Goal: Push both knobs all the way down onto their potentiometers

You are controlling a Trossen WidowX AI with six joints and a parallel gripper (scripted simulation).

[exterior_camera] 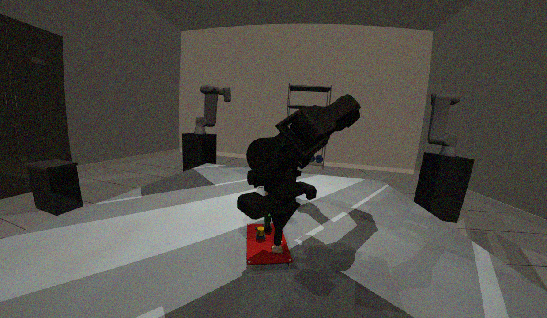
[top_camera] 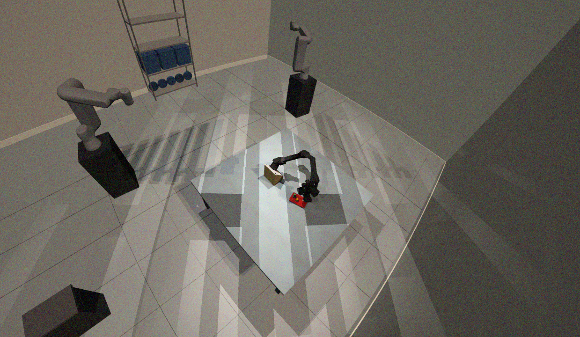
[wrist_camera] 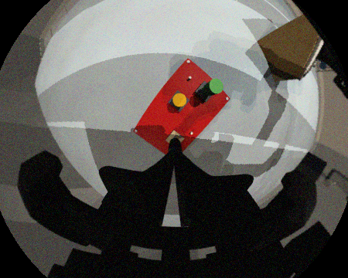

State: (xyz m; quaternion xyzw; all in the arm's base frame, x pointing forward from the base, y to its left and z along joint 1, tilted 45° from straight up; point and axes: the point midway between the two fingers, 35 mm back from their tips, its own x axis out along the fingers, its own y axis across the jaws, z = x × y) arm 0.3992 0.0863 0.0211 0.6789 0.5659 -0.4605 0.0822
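Note:
The red circuit board (top_camera: pixel 301 204) (exterior_camera: pixel 256 253) (wrist_camera: pixel 158 112) stands on short legs. A yellow-orange knob (exterior_camera: pixel 260 229) (wrist_camera: pixel 179 100) sits low over its dark potentiometer near the board's middle. A green knob (exterior_camera: pixel 267 217) (wrist_camera: pixel 216 86) stands taller on its dark potentiometer near the far end; much of it is in shadow. A small beige block (exterior_camera: pixel 277 249) (wrist_camera: pixel 168 137) is at the near end. My gripper (exterior_camera: pixel 277 243) (wrist_camera: pixel 174 153) is shut and empty. It points down with its tips at the beige block and partly covers it; whether they touch cannot be told.
A tan box (top_camera: pixel 271 175) (wrist_camera: pixel 288 46) stands by the arm's base, beyond the green knob's end of the board. Two grey arms on black pedestals (top_camera: pixel 300 95) (exterior_camera: pixel 443 185) and a shelf rack (top_camera: pixel 159 44) stand around the table. Striped shadows cross the table.

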